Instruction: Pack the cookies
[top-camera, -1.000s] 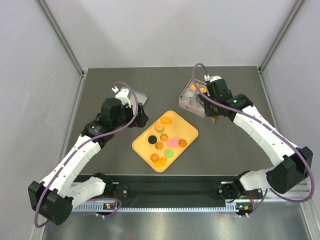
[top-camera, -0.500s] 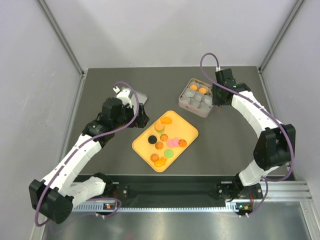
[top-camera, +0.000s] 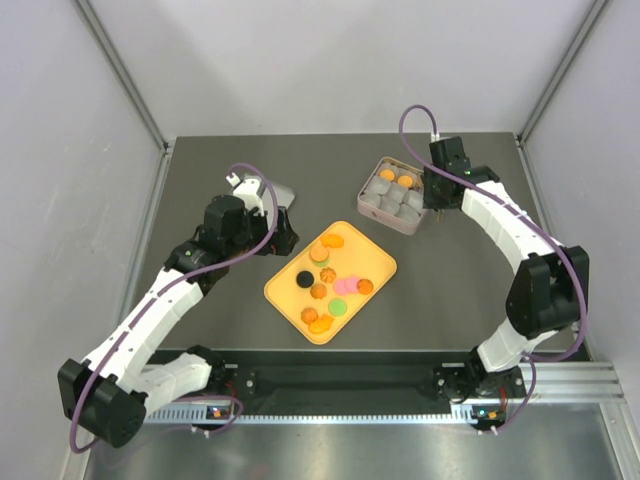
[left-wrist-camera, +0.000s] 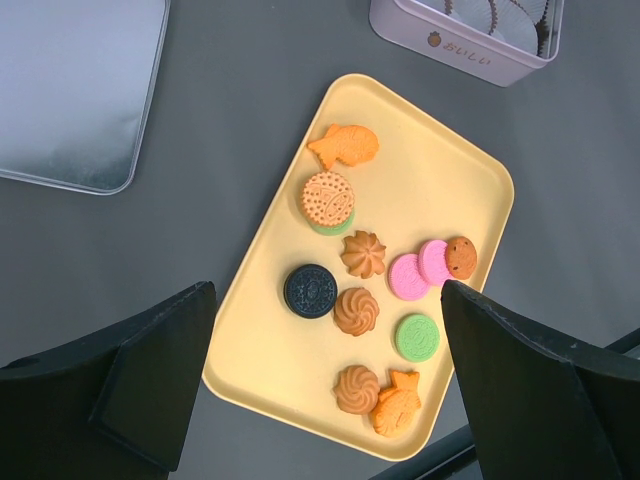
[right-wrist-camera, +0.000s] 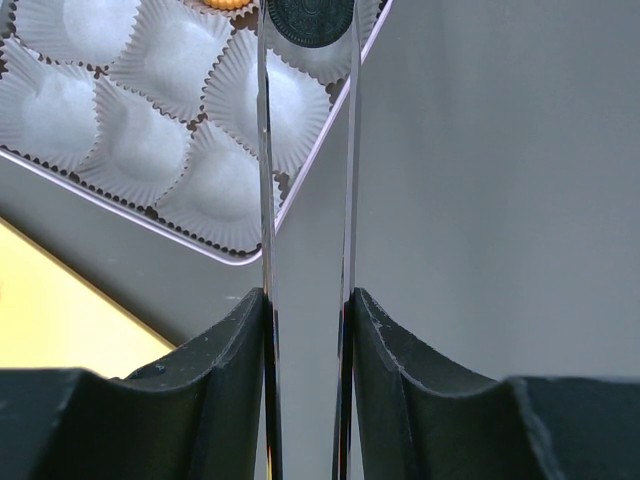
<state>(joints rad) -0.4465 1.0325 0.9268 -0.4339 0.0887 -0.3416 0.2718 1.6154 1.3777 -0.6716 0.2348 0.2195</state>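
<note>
Several cookies (top-camera: 330, 282) lie on the orange tray (top-camera: 378, 262): mostly orange, with a black one (left-wrist-camera: 310, 290), two pink (left-wrist-camera: 408, 277) and a green one (left-wrist-camera: 417, 337). My left gripper (left-wrist-camera: 322, 288) hangs open beside the tray's left edge and holds nothing. My right gripper (right-wrist-camera: 307, 12) is shut on a black cookie (right-wrist-camera: 310, 24), held over the right edge of the pink tin (top-camera: 372, 208). The tin's white paper cups (right-wrist-camera: 150, 100) are mostly empty. Two orange cookies (top-camera: 396, 178) sit in its far cups.
The tin's silver lid (top-camera: 281, 193) lies flat on the dark table left of the tray, under my left wrist. Grey walls close in the table on three sides. A corner of the tray (right-wrist-camera: 50, 310) shows at the lower left of the right wrist view.
My right arm swung from the tin's near edge round to its far right side, then stopped. The left arm has not moved.
</note>
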